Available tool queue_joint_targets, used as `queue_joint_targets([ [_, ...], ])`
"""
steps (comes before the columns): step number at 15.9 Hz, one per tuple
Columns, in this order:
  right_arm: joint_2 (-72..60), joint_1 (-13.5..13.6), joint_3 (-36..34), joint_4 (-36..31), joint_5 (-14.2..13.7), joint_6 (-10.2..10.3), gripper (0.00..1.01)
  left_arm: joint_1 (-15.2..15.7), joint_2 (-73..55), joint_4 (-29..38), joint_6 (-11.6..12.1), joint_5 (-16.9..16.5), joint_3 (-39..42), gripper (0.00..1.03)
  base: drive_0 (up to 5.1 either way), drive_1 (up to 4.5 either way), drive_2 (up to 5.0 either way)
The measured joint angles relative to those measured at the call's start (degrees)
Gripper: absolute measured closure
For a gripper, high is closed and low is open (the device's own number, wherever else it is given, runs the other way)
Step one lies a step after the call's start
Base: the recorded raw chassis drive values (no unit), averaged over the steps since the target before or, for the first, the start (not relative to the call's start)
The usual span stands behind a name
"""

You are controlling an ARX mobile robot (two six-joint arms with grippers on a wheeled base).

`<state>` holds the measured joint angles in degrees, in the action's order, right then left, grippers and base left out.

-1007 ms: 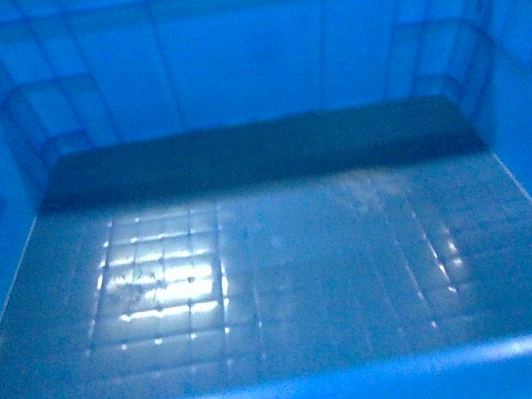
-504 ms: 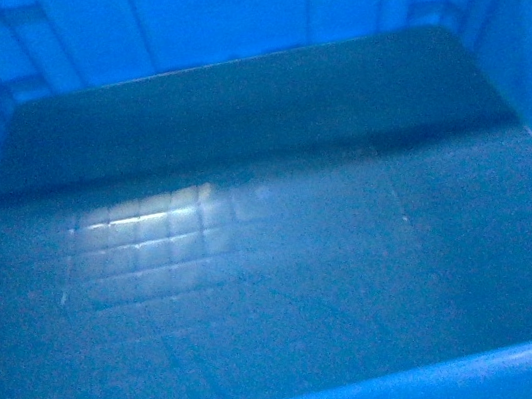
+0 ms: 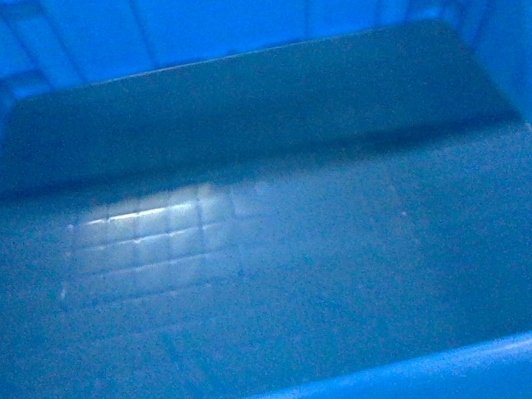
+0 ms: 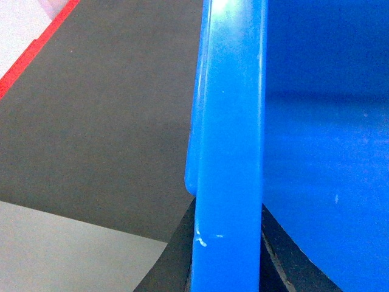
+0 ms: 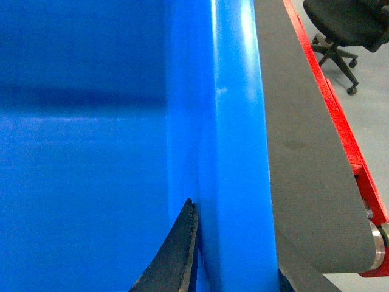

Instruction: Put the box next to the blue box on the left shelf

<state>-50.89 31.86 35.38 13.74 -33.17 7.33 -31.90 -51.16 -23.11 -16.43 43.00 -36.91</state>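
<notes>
Blue plastic filled the head view: the box (image 3: pixel 275 259) was held up close beneath the camera, its faintly gridded floor and smooth inner walls visible and its near rim across the bottom of the frame. My left gripper (image 4: pixel 228 243) was clenched on the left rim, one dark finger showing on each side of the thick blue lip. My right gripper (image 5: pixel 234 255) straddled the right rim likewise, with one dark finger (image 5: pixel 173 255) pressed against the inner wall and the other only partly visible at the outer side, so I judged it clamped on the box as well. Beyond the left rim lay a dark grey surface (image 4: pixel 103 121) with a red edge (image 4: pixel 36 52). Beyond the right rim lay a grey belt-like surface (image 5: pixel 298 152) on a red frame (image 5: pixel 340 134), with a black office chair (image 5: pixel 346 24) on the floor behind. Neither the shelf nor the other blue box was visible. I judged the carrying step to be in hand; the next move called for locating the left shelf and keeping both grips level.
</notes>
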Motion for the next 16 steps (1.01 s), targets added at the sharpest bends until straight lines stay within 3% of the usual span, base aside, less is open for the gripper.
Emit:
queue_joint_targets([
  [16, 0.0, 0.0, 0.0, 0.1, -0.1, 0.0, 0.84, 0.0, -0.1, 0.0, 0.1, 0.0, 0.0, 0.89, 0.0, 0.0, 0.0],
])
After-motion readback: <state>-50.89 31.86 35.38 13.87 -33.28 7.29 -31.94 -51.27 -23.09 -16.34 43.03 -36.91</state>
